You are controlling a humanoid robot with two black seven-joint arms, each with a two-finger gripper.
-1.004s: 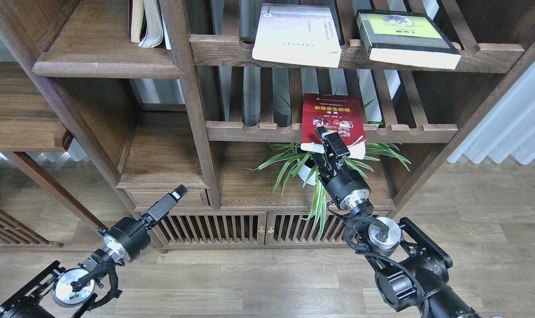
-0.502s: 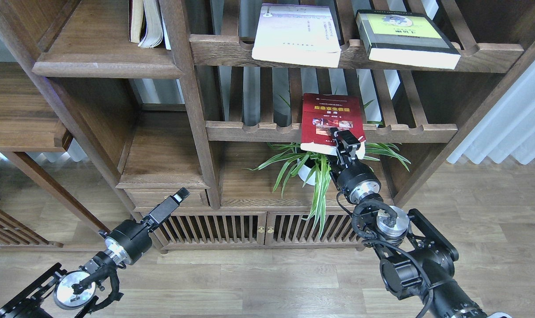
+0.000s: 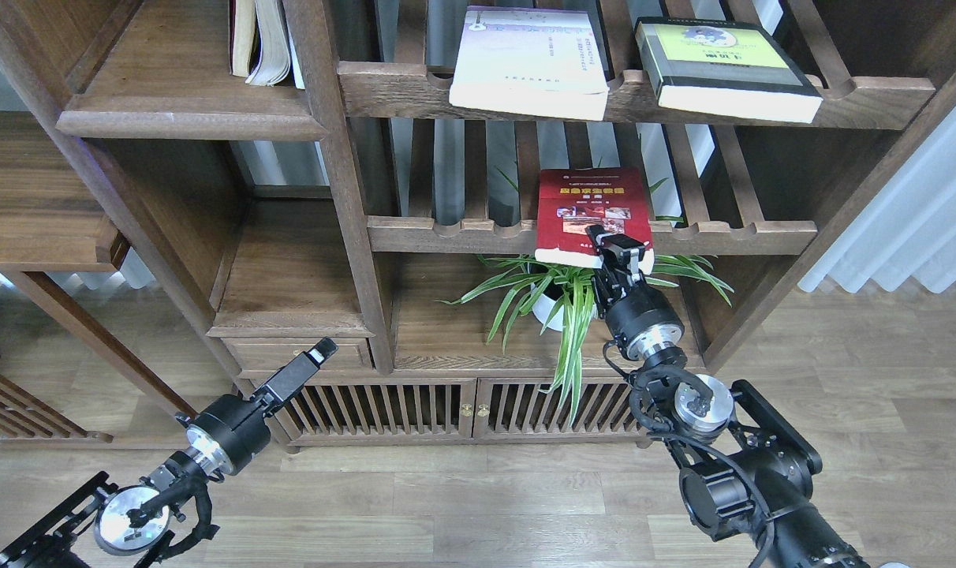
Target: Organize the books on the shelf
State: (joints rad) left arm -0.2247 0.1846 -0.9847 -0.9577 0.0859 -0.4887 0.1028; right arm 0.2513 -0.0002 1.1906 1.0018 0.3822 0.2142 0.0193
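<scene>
Clamped, by the look of it, on the near lower corner of the dark red paperback (image 3: pixel 594 213): jaws of the right gripper (image 3: pixel 616 251) set over and under the overhanging edge, though the dark fingers blur into the cover and the exact bite stays hard to confirm. Lying flat on the middle slatted rack (image 3: pixel 707 233), that paperback, title up toward the head camera, near edge jutting out past the scalloped rail and above the spider plant (image 3: pixel 561 304) in its white pot. Up on the higher slatted rack (image 3: pixel 864 101), the white paperback (image 3: pixel 529 63) and, just beside it to the right, the thick black-and-lime-green book (image 3: pixel 722 67), both flat and poking over the front rail. Off to the upper left, the solid dark brown shelf (image 3: pixel 186 118) with a few worn cream-paged books (image 3: pixel 259 39) standing at its back corner. Low at the left, the left gripper (image 3: pixel 314 356), hanging free near the cabinet drawer, holding nothing; jaws seen end-on, so apart or together cannot be told. Likely trouble from here: a corner-only pinch letting the soft cover bend or slip during the pull, dropping the book onto the plant; also snagging on a slat or the upright post on the way across to the solid shelf.
</scene>
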